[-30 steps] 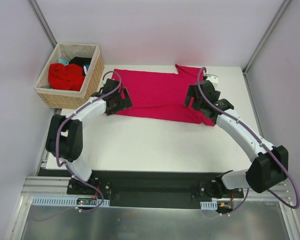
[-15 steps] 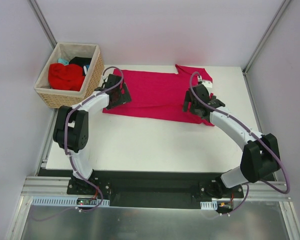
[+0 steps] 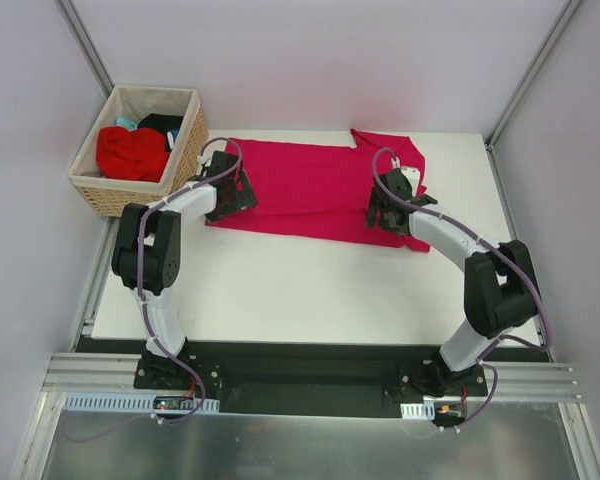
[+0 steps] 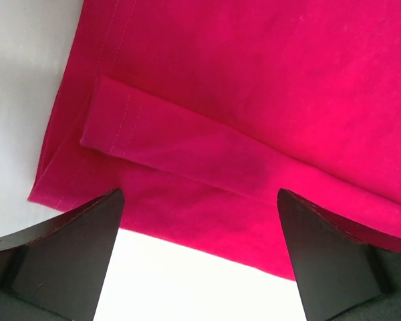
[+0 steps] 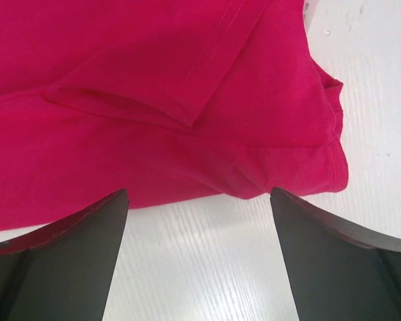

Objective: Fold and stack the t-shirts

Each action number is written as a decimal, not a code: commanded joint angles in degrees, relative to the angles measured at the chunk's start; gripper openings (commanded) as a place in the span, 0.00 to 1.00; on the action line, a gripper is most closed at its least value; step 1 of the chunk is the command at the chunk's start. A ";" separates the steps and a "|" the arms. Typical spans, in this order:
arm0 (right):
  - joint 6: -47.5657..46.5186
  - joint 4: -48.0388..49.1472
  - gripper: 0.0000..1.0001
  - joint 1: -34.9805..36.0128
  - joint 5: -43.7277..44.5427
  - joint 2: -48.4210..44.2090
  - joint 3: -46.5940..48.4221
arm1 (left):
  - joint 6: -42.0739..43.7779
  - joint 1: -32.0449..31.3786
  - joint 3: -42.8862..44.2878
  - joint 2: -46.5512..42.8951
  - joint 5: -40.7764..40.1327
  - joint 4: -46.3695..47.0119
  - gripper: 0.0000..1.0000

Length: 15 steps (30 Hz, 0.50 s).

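Observation:
A crimson-pink t-shirt (image 3: 310,190) lies folded lengthwise across the far part of the white table (image 3: 300,290). My left gripper (image 3: 232,194) is open over the shirt's left near edge; in its wrist view the folded hem (image 4: 207,147) lies ahead of the spread fingers (image 4: 67,261). My right gripper (image 3: 388,212) is open over the shirt's right near edge; its wrist view shows a folded sleeve (image 5: 187,73) and the cloth edge just beyond the fingertips (image 5: 334,254). Neither gripper holds cloth. Brighter red (image 3: 130,150), black and teal shirts lie in the basket.
A woven wicker basket (image 3: 185,155) stands at the far left corner of the table, close to my left arm. Bare white table lies in front of the shirt. Grey walls and metal posts enclose the space.
Both grippers have moved down toward the table, and the shirt lies much as it did before. Both arms are more stretched out.

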 commanded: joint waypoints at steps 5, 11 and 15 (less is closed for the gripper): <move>0.23 3.80 0.92 -2.52 -1.24 5.86 3.65 | -0.25 1.35 1.13 1.69 -0.63 3.28 0.99; 0.93 4.69 0.91 -3.40 -2.56 10.43 3.83 | -1.47 1.43 0.17 2.39 -0.98 4.24 0.99; 1.81 4.43 0.91 -3.57 -3.44 12.28 3.74 | -2.53 1.43 -1.94 1.26 -1.68 5.03 0.99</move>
